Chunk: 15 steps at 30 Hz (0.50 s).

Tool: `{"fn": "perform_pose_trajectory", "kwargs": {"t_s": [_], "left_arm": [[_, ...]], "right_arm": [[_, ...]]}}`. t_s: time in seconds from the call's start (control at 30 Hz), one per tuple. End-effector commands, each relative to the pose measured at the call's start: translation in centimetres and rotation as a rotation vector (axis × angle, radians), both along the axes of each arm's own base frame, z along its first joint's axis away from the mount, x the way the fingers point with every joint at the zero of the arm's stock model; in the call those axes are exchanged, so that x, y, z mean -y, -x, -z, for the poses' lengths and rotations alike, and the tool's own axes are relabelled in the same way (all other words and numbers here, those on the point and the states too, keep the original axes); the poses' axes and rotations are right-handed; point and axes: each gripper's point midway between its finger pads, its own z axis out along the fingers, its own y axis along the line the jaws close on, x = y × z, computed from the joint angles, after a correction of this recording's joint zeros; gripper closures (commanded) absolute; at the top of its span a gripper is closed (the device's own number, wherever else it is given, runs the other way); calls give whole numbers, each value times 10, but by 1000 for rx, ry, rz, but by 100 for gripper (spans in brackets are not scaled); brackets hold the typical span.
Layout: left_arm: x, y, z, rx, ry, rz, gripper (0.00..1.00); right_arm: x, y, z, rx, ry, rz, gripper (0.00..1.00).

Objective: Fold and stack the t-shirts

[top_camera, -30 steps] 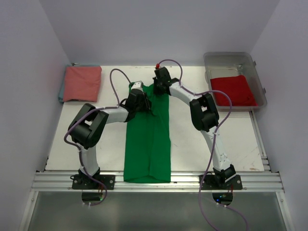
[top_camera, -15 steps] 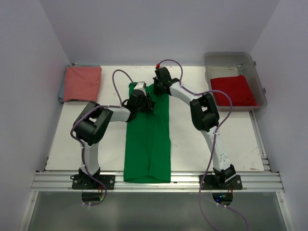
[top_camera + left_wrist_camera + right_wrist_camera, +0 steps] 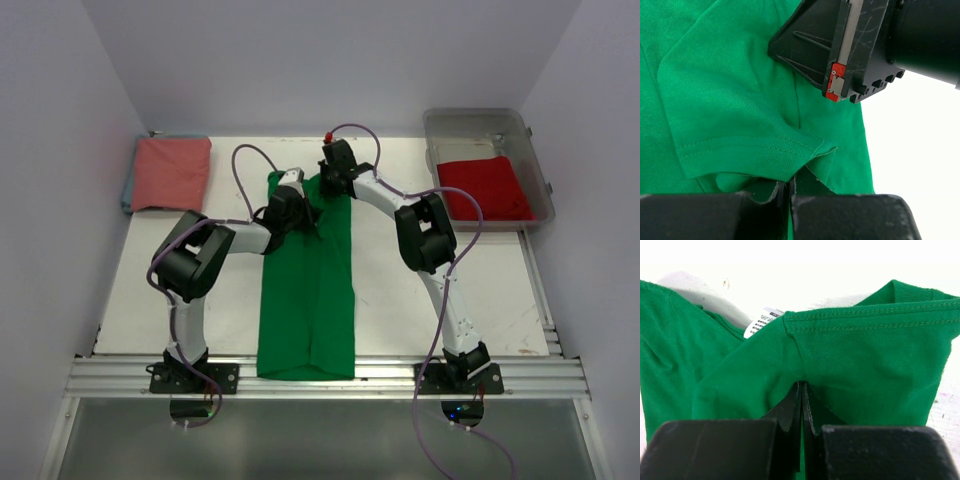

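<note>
Three shirts are in sight, one of each colour. The green t-shirt (image 3: 307, 290) lies in the middle of the white table (image 3: 420, 300), folded into a long narrow strip. It runs from the bottom edge of the tabletop nearly up to the top edge in the overhead view. The salmon-pink t-shirt (image 3: 172, 172) sits folded in a neat square in the upper left corner, well apart from the green one. A sliver of pale blue shows under its left edge. The red t-shirt (image 3: 487, 188) lies inside the one clear plastic bin (image 3: 541, 170) at the upper right.

Both arms reach to the top end of the green strip, side by side. The left gripper (image 3: 303, 205) is on the strip's upper left part. In its wrist view the two black fingers (image 3: 840, 215) are pressed together at the bottom of the frame (image 3: 790, 192), with a fold of hemmed sleeve pinched between them. The right gripper (image 3: 335, 175) is at the strip's top edge. Its wrist view shows the fingers clamped tight (image 3: 802, 405) on green cloth just below the stitched collar band. One white label (image 3: 762, 322) peeks out at the upper left there.
</note>
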Motion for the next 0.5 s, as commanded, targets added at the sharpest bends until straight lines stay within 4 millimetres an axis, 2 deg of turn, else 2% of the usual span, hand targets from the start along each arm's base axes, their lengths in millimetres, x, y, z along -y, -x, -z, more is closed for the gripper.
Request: {"fn": "perform_pose_trajectory", "kwargs": {"t_s": [0.0,0.2,0.27,0.3,0.33,0.4,0.47], "left_arm": [[-1,-9,-10,64,8,-1,100],[-6,-6,-25,82,4,-18,99],[-9,-11,-23,71,-31,-28,88],[-11,-12,-20,61,-48,-32,76],[-9,-14,-23,66,-45,-32,71],[-9,-15,-21,66,-48,-33,61],[-8,-18,-21,68,-52,-32,58]], "right_arm": [[51,49,80,-243,191,18,100],[51,49,81,-245,190,17,100],[50,49,82,-248,184,20,100],[50,49,82,-249,183,19,100],[50,50,82,-249,183,17,100],[51,49,82,-248,184,20,100],[51,49,81,-248,186,17,100]]}}
